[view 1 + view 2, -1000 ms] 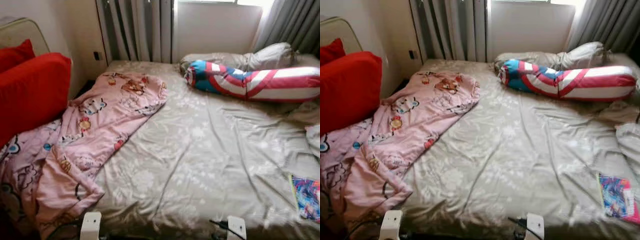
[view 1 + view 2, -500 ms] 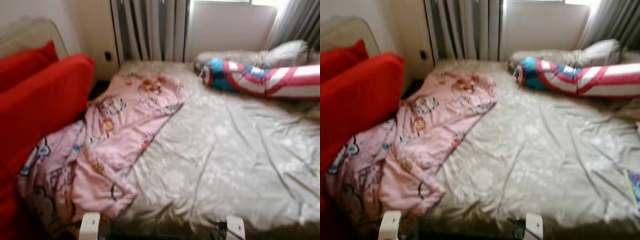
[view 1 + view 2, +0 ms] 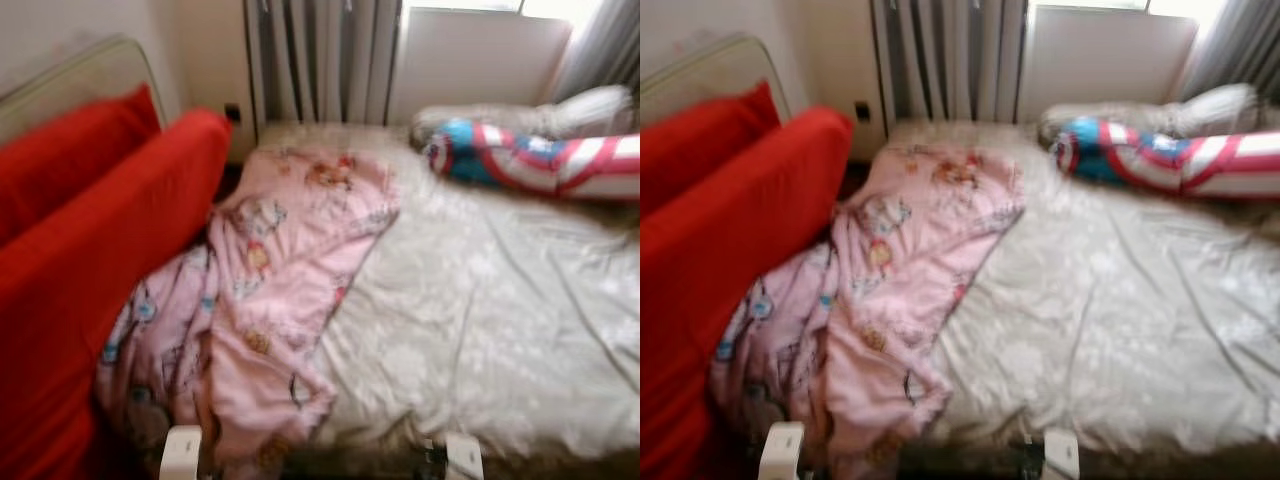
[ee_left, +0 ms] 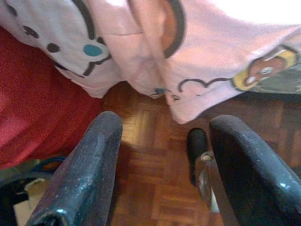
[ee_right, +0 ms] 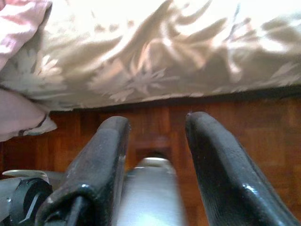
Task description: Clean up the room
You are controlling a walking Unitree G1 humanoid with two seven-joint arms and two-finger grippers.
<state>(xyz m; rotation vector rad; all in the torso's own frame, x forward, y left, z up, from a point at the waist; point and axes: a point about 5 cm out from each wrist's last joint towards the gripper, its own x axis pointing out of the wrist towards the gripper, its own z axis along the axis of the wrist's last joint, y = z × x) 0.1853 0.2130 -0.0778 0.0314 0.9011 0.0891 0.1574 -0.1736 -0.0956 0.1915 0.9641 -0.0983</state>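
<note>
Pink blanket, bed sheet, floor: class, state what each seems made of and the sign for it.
Pink blanket: soft matte printed cloth, probably cotton; it folds limply. Bed sheet: smooth fabric with a slight sheen, perhaps satin; its creases catch light. Floor: glossy wood parquet, shown by its small block pattern.

No readable text, labels, brands or numbers anywhere. The pink blanket (image 3: pixel 290 270) on the bed (image 3: pixel 500 320) carries cartoon pictures only, blurred, with no legible words.
</note>
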